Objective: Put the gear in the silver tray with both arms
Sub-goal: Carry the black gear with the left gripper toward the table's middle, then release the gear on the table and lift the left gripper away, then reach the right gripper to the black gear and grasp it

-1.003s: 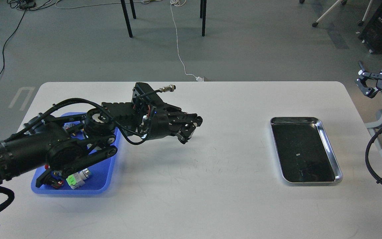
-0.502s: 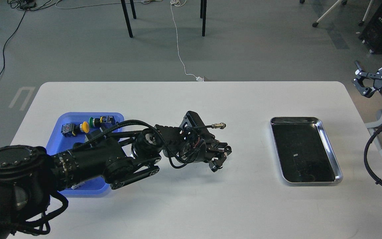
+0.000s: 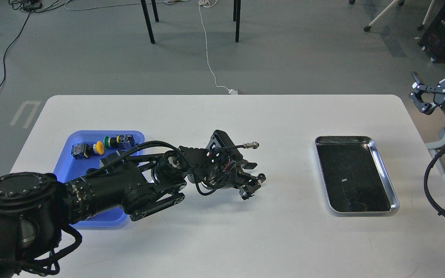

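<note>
A white table (image 3: 222, 231) filled the view. The left gripper (image 3: 252, 180) sat near the middle, at nine o'clock from the silver tray (image 3: 395, 200) and well apart from it. Its fingers looked spread, with a small dark toothed piece, probably the gear (image 3: 261, 177), at one fingertip; whether it was gripped or lying on the table could not be told. Such a gear would likely be stiff, light and small, best pinched across its flat faces. The silver tray lay bare at three o'clock. The right gripper (image 3: 422, 98) hovered off the table at two o'clock, fingers apart and holding nothing. At nine o'clock the blue tray (image 3: 139, 136), with small parts, was partly hidden by the arm.
</note>
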{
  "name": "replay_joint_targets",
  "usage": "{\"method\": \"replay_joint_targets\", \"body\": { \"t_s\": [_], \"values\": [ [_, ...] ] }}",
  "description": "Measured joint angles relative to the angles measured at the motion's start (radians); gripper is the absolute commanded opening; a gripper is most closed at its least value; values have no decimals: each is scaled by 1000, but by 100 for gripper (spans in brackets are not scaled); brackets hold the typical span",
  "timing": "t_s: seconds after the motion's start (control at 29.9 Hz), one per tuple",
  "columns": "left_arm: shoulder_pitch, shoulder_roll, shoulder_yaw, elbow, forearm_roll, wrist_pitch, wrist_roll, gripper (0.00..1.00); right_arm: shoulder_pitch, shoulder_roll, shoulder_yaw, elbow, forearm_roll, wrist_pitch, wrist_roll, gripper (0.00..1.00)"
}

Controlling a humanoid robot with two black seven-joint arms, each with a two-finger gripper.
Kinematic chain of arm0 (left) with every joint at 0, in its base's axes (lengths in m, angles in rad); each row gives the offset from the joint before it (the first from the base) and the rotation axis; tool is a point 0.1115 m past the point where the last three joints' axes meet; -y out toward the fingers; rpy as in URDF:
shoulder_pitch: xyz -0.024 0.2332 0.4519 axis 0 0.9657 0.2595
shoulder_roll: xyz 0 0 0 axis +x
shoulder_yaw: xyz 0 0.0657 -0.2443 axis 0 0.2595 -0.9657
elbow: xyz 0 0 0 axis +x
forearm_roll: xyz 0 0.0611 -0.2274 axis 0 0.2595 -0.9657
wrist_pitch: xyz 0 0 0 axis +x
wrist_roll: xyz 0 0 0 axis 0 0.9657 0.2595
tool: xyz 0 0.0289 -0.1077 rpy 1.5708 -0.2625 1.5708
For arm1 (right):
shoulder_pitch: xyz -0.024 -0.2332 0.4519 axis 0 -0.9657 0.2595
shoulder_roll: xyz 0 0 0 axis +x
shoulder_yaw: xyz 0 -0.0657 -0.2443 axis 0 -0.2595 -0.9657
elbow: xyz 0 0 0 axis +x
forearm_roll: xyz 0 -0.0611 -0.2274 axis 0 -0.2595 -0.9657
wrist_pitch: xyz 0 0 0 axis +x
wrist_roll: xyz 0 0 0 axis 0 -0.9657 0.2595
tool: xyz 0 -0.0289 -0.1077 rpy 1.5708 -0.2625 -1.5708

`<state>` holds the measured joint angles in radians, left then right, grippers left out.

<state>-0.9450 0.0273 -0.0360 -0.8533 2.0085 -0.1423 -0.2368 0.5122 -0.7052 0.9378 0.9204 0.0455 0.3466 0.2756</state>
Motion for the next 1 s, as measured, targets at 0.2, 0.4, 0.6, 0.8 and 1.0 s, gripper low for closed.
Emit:
{"method": "replay_joint_targets", "body": {
  "t_s": [0.2, 0.4, 0.6, 0.8, 1.0],
  "values": [
    [0, 55, -85, -65, -123, 15, -11, 76, 41, -23, -20, 1, -11, 0, -12, 99],
    [-1, 185, -283, -164, -487, 12, -11, 87, 190, -43, -167, 7, -170, 6, -24, 99],
    [23, 347, -391, -170, -1098, 6, -20, 97, 375, -41, -378, 19, -427, 18, -23, 99],
    [54, 496, -413, -161, -1682, -61, -47, 97, 608, 52, -687, 4, -537, 19, -20, 99],
    [109, 564, -521, -156, -1931, -80, -46, 98, 826, 218, -1001, -21, -599, 9, -19, 97]
  ]
}}
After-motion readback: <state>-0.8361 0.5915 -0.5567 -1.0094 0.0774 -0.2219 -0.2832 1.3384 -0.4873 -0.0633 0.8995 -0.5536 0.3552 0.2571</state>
